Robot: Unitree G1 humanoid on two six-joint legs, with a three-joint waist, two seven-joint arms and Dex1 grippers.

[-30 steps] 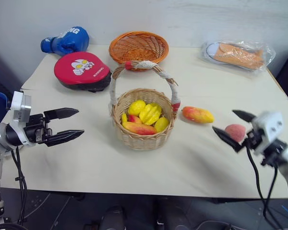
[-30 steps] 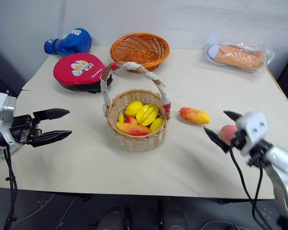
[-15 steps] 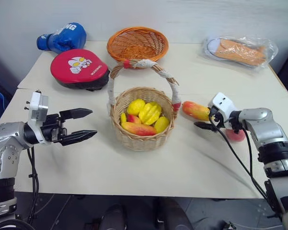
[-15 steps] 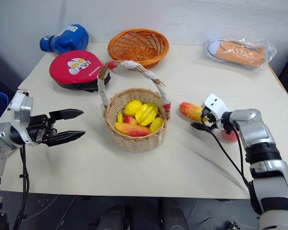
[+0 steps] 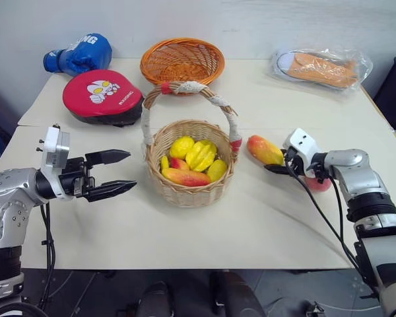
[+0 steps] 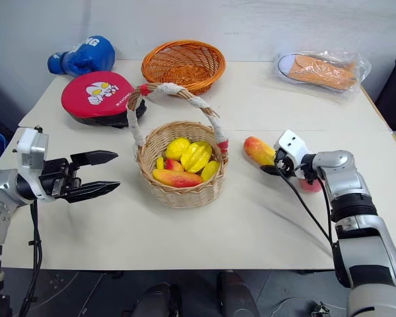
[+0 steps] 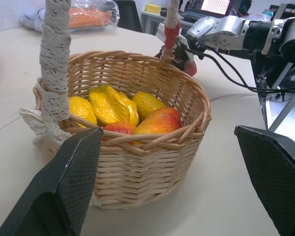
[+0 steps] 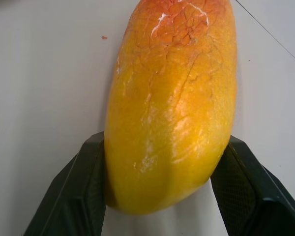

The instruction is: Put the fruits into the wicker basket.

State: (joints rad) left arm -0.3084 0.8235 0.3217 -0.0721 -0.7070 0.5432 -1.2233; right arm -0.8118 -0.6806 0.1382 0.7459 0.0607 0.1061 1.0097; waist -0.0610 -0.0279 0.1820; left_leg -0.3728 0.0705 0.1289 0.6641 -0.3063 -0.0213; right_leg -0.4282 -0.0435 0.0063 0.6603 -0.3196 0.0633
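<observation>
Fruits, toy: one red-to-yellow mango lies on the table just right of the wicker basket, its yellow end between my right gripper's two black fingers, which touch it on both sides. Pink peach: on the table behind my right forearm, partly hidden.

Wicker basket, tan, tall arched handle wrapped in white cloth with red bands: holds a second red-to-yellow mango at the front, several yellow fruits, one of them ridged, and one small red piece.

Writing: blue boxing glove, white letters, illegible. Red punch pad, white cartoon figure and a short white word, unreadable.

Orange wicker bowl, handleless, behind the basket: nothing in it. Clear plastic bag, far right: orange-and-white item inside.

My left gripper: level, left of the basket, jaws spread wide, holding nothing.
</observation>
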